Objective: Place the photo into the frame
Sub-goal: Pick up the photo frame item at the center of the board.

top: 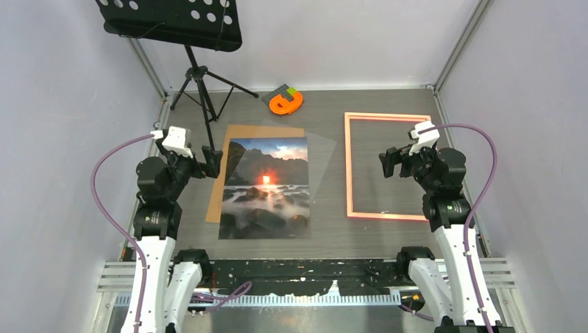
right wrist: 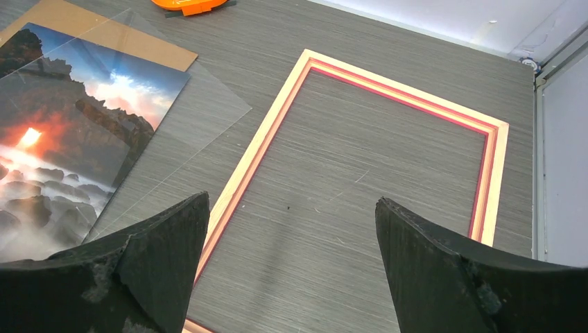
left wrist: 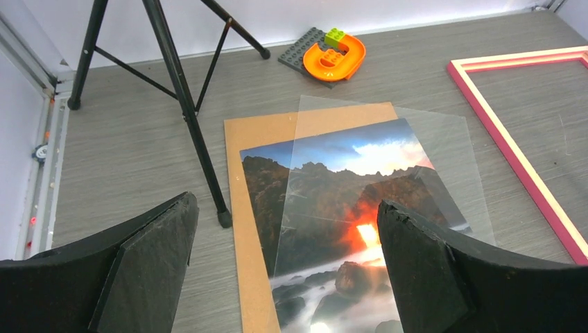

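Observation:
The photo [top: 265, 189], a sunset seascape with dark rocks and an orange glow, lies flat on the table left of centre. It rests on a brown backing board [top: 222, 166], and a clear sheet [top: 315, 156] overlaps its upper right. The photo also shows in the left wrist view [left wrist: 333, 208] and the right wrist view [right wrist: 62, 139]. The salmon-pink frame [top: 349, 166] lies empty on the table at the right; it also shows in the right wrist view [right wrist: 263, 139]. My left gripper [top: 213, 161] is open, above the photo's left edge. My right gripper [top: 390, 162] is open, above the frame.
A black music stand's tripod [top: 201, 90] stands at the back left, one leg [left wrist: 201, 152] close to the board's left edge. An orange toy piece on a grey plate [top: 286, 100] lies at the back centre. Walls close in both sides.

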Action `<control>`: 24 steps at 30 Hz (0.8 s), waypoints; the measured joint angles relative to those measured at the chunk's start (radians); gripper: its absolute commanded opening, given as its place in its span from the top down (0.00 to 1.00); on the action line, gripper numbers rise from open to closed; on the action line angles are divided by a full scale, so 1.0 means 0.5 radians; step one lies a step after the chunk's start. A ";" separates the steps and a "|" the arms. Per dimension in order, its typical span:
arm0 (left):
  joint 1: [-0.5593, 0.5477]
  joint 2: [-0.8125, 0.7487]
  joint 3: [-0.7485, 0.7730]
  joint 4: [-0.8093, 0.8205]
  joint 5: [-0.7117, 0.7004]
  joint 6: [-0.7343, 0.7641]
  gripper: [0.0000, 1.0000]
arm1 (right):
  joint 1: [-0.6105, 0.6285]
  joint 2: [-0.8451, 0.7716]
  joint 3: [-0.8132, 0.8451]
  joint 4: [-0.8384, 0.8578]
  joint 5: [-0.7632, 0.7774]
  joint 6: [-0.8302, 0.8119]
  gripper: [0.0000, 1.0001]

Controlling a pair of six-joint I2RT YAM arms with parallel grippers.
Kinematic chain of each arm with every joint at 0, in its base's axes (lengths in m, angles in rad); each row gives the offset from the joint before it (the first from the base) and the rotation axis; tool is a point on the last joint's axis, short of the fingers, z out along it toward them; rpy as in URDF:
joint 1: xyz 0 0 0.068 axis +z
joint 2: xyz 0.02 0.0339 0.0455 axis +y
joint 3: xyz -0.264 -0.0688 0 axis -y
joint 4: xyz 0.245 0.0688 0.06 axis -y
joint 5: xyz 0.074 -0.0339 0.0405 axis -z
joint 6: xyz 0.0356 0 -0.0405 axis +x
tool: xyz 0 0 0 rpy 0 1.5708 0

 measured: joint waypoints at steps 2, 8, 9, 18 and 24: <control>0.000 0.017 0.000 -0.010 -0.001 0.000 0.01 | 0.000 0.000 0.000 -0.001 -0.004 0.000 0.05; 0.002 0.024 0.000 -0.025 0.000 0.000 0.01 | 0.000 0.002 0.000 0.000 -0.021 -0.001 0.05; 0.002 0.024 0.000 -0.025 0.000 0.000 0.01 | 0.001 0.002 -0.001 0.000 -0.024 -0.001 0.05; 0.002 0.089 -0.029 -0.021 0.135 -0.014 0.01 | 0.004 0.092 0.000 0.016 -0.169 0.085 0.04; -0.005 0.263 -0.034 -0.011 0.236 -0.054 0.01 | 0.255 0.375 0.000 0.087 -0.223 0.243 0.04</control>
